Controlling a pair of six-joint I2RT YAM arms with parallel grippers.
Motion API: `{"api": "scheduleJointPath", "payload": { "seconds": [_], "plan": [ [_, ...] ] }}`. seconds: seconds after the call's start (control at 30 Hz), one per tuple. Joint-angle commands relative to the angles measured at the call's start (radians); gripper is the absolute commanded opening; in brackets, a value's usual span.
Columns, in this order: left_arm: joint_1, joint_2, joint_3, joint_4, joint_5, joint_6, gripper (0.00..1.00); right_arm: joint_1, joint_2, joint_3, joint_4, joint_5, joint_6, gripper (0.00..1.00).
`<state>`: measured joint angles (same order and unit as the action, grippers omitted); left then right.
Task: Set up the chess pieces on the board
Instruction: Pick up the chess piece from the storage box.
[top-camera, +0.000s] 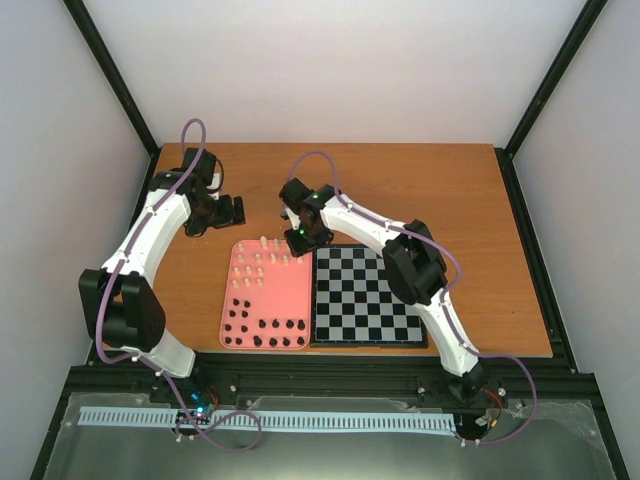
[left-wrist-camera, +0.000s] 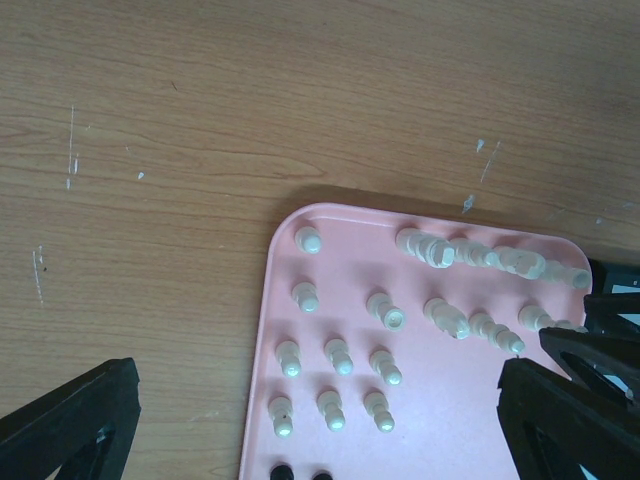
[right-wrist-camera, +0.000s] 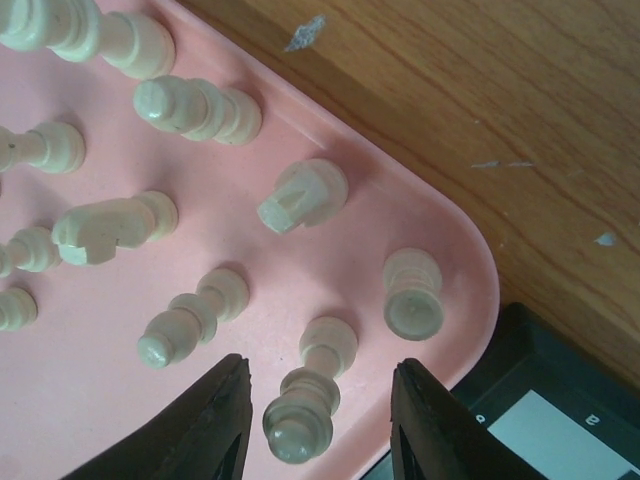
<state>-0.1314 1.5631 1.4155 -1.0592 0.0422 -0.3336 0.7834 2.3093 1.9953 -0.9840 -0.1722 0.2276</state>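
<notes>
**Operator:** What has my right pincer got?

**Spotter:** Nothing gripped that I can see. Your right pincer (right-wrist-camera: 318, 425) straddles one upright cream piece (right-wrist-camera: 298, 420). The jaws stand apart, with a sliver of pink showing on each side, so it is open around the piece and not clamped on it.

**Operator:** Where does that piece stand?

**Spotter:** It is on the pink tray (right-wrist-camera: 350, 270), in the far corner nearest the board (right-wrist-camera: 560, 430). The other cream pieces (top-camera: 262, 262) crowd close beside it. The black pieces (top-camera: 262, 330) sit at the tray's near end. From above, no piece shows on the board's squares yet.

**Operator:** So which step is this?

**Spotter:** I'd judge it the first pick-up. Next you need to close squarely on the piece. Lift it straight up so you don't knock the neighbours just beside it. Then carry it across to the board, which lies against the tray's right edge.

**Operator:** And my left arm?

**Spotter:** Your left pincer (left-wrist-camera: 318, 380) hangs wide open over the bare table beyond the tray's far-left corner and holds nothing. Keep it clear of the right arm's path.
</notes>
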Motion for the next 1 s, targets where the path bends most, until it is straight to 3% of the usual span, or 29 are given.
{"api": "scheduleJointPath", "payload": {
  "seconds": [0.0,0.27,0.57,0.97],
  "plan": [
    [-0.008,-0.002,0.017,-0.003,0.007,-0.01,1.0,0.016,0.033,0.039,-0.031,-0.014,-0.015,0.38],
    [-0.007,0.001,0.015,-0.004,0.006,-0.01,1.0,0.017,0.036,0.04,-0.04,-0.011,-0.017,0.26],
    [-0.007,0.003,0.014,-0.006,0.001,-0.009,1.0,0.019,0.013,0.039,-0.064,-0.005,-0.022,0.04],
    [-0.007,0.005,0.021,-0.013,0.001,-0.009,1.0,0.017,-0.148,0.061,-0.171,0.062,-0.009,0.03]
  ]
}}
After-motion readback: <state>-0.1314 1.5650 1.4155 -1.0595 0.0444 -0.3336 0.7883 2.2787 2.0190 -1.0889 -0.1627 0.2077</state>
